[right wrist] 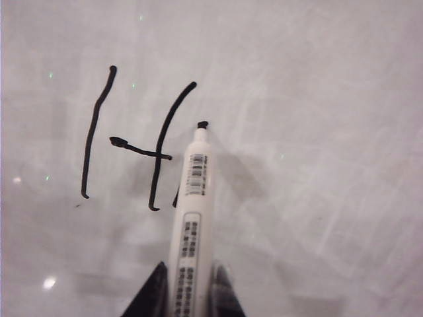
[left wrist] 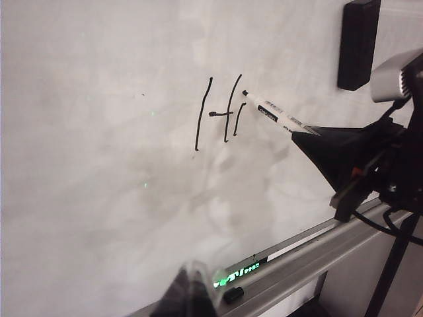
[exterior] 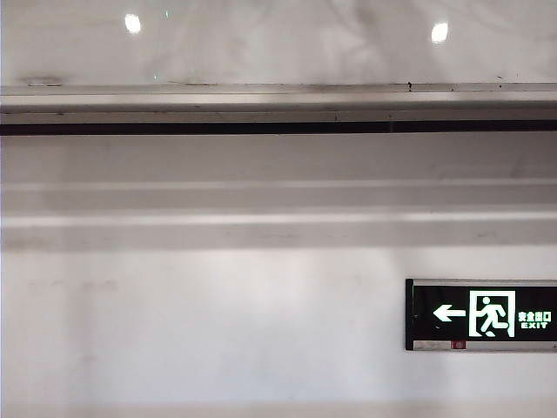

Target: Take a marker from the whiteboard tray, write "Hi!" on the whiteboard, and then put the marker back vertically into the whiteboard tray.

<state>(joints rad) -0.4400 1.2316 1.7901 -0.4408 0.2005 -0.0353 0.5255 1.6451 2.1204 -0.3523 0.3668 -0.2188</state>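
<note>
Glossy, smudged whiteboard (left wrist: 99,165) fills the view, an exit sign (exterior: 481,314) glowing on the wall below. Right gripper (right wrist: 187,290) clamps the marker (right wrist: 192,218), long axis running straight out from its fingers, tip beside the inked "H" (right wrist: 132,142). Left gripper (left wrist: 192,294) hangs just above the whiteboard tray (left wrist: 317,254), opening unclear

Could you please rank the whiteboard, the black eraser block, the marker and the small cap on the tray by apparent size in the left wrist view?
1. whiteboard
2. black eraser block
3. marker, partly hidden by the right gripper
4. cap, though nearer the camera
</note>
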